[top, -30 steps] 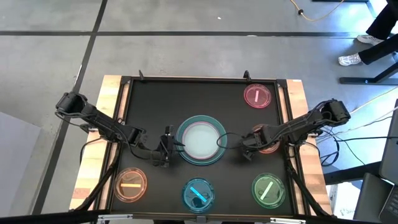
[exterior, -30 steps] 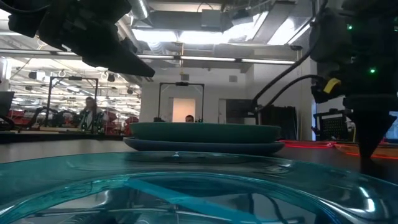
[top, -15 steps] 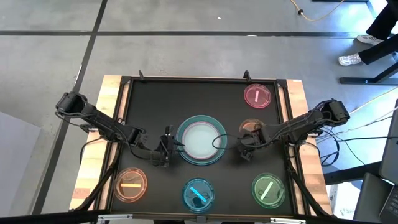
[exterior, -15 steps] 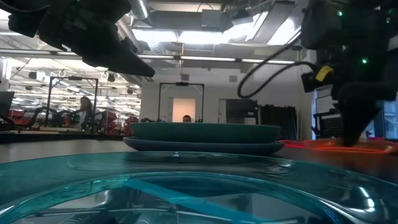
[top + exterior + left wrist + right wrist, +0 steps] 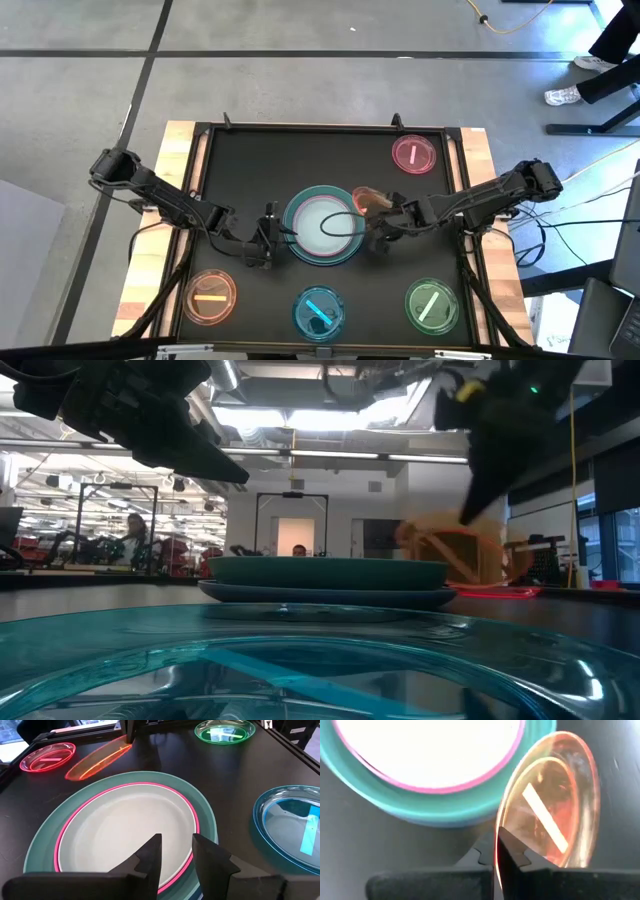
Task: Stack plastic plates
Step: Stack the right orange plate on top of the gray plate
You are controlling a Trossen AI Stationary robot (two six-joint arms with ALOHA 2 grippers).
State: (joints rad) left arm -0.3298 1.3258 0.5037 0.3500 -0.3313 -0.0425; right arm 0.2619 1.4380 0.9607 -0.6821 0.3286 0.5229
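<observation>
A stack of plastic plates (image 5: pixel 322 226) lies mid-table: a blue plate at the bottom, a large teal one, a pink-rimmed one and a pale plate (image 5: pixel 125 825) on top. My right gripper (image 5: pixel 496 840) is shut on a small translucent orange plate (image 5: pixel 368 200), just right of the stack. That plate shows tilted and off the table in the low view (image 5: pixel 450 555). My left gripper (image 5: pixel 175 855) stands open above the stack's left edge and touches nothing. My right gripper pinches the orange plate's rim (image 5: pixel 496 831) between its two fingers (image 5: pixel 509 847), at one spot on the edge. The fingers come slanting down from the table's right. The plate stands tipped up on edge, lifted clear of the table, beside the teal plate's right rim.
Small translucent plates lie flat around the stack: pink (image 5: pixel 413 153) at the far right, orange (image 5: pixel 210 297) at the near left, cyan (image 5: pixel 318 311) at the near middle, green (image 5: pixel 432 305) at the near right. The black mat has a raised frame (image 5: pixel 200 180).
My right gripper has shut on the orange plate's rim and carried it toward the table's left, up to the stack's right edge. The plate, flat on the table a second ago, is now lifted clear and tipped up on edge.
</observation>
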